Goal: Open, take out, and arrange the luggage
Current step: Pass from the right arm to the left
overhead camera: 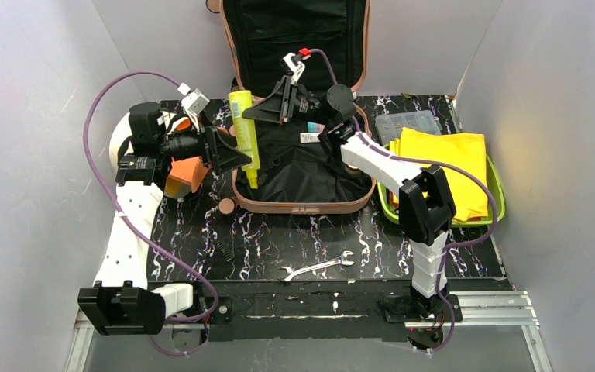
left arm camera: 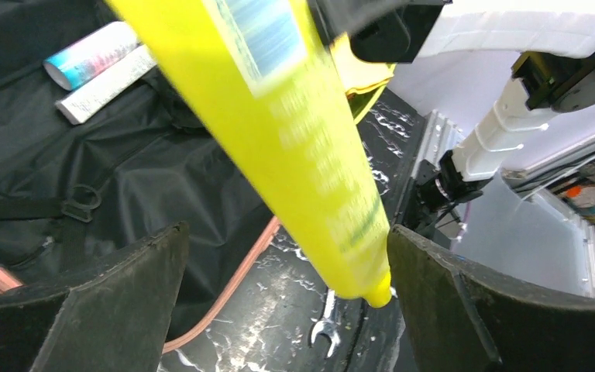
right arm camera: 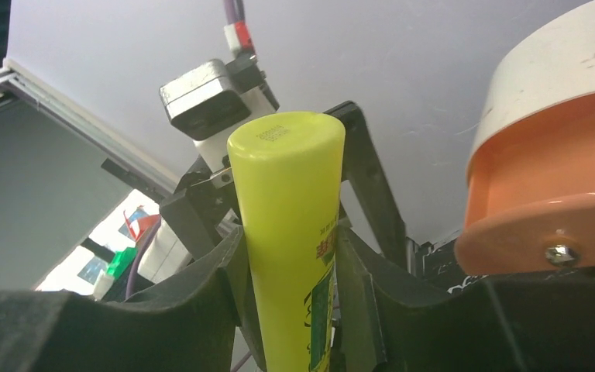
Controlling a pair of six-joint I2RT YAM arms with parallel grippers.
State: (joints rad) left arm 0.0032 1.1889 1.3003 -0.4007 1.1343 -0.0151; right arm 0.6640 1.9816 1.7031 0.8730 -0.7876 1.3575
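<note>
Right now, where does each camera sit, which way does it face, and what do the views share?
Top external: above and behind the arms, looking down on the table and the open luggage; both arms show.
Left wrist: on the left arm, facing across the luggage toward the right arm's base; the open left gripper frames the view.
Right wrist: on the right arm, facing the left arm; the right gripper clamps the yellow tube.
Shared: all see that tube.

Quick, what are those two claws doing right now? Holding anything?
Left gripper: open, with the yellow tube passing between its jaws.
Right gripper: closed on the yellow tube, holding it.
</note>
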